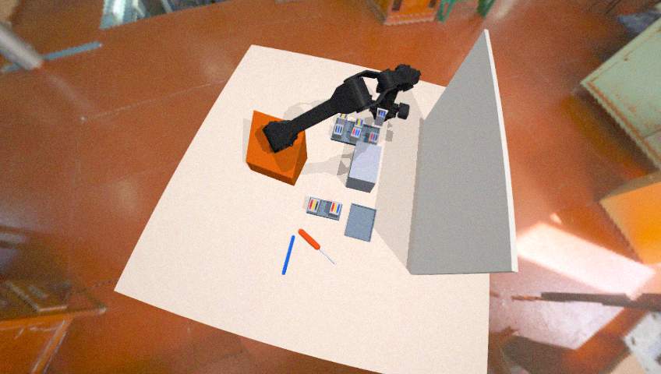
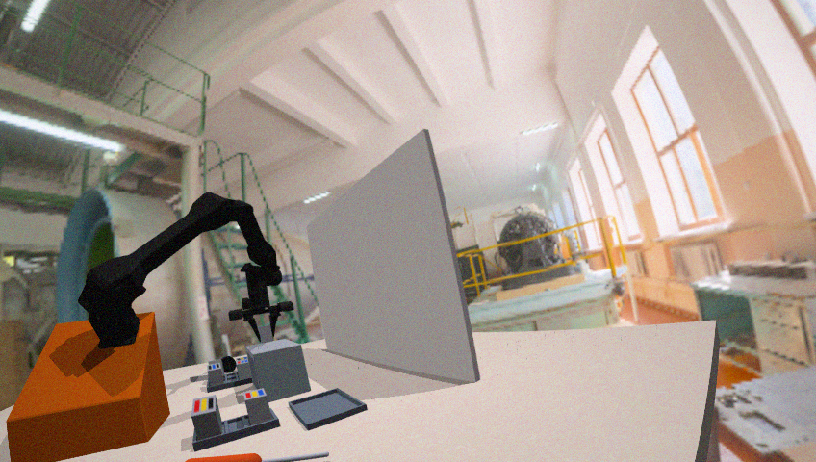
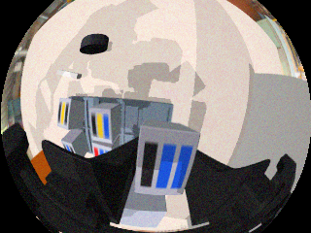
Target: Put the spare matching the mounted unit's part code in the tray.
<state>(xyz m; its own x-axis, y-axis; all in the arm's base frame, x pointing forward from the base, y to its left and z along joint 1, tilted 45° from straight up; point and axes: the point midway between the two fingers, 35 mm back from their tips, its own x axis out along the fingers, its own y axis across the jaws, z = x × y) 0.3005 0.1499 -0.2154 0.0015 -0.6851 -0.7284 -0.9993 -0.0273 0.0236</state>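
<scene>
As seen from above, one upright grey panel (image 1: 464, 157) (image 2: 389, 263) (image 3: 279, 116) stands right of the grey box (image 1: 365, 162) (image 2: 279, 369), the landmark, and a wide swing could bring the arm against it. The box could be struck if the carry toward the tray (image 1: 360, 222) (image 2: 327, 408), below it, runs too low. The gripper (image 1: 382, 115) (image 2: 264, 333) (image 3: 161, 144) is clenched on the task's spare block (image 1: 381, 114) (image 2: 265, 331) (image 3: 166, 160), striped black, blue, blue, raised beyond the box's upper end; a weak grip could let it slip or turn. The mounted unit's printed back is not shown, so a wrong match remains possible. Counted: one panel; one orange block (image 1: 278, 160) (image 2: 74, 400), left of the box; one box; two racks, the larger (image 1: 341, 139) (image 2: 229, 385) (image 3: 146, 102) above the box with five blocks, the smaller (image 1: 323, 213) (image 2: 234, 433) below-left with two; one tray; one screwdriver (image 1: 309, 238) (image 2: 229, 457) and one blue rod (image 1: 288, 255), farther below; one block held.
</scene>
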